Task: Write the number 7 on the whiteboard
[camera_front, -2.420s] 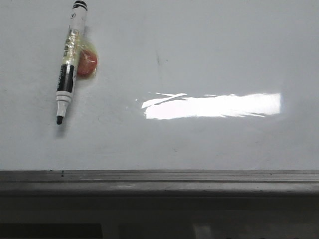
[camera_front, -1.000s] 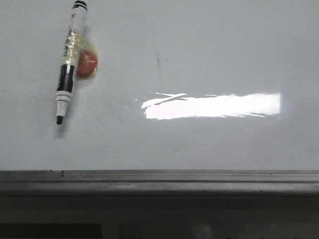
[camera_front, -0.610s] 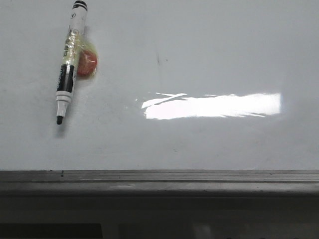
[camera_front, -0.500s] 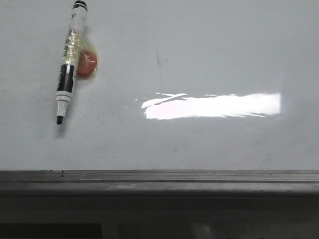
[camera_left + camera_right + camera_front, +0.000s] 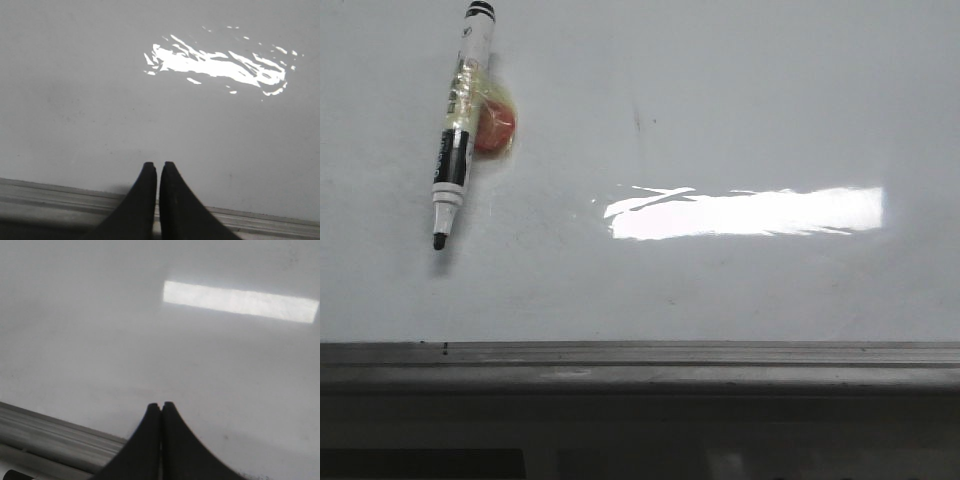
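Note:
The whiteboard [image 5: 740, 110] fills the front view, pale grey with a bright glare patch. No drawn 7 shows on it, only faint smudges. A white marker pen [image 5: 458, 125] with a black tip lies at the far left, tip toward the near edge. Neither gripper shows in the front view. In the left wrist view my left gripper [image 5: 158, 165] is shut and empty over the whiteboard [image 5: 100, 100] near its rail. In the right wrist view my right gripper [image 5: 161, 405] is shut and empty over the whiteboard [image 5: 100, 315].
A small red-orange object [image 5: 496, 127] lies against the marker's right side. The grey metal edge rail [image 5: 640, 358] runs along the near side of the board; it also shows in the left wrist view [image 5: 60, 200] and in the right wrist view [image 5: 50, 432].

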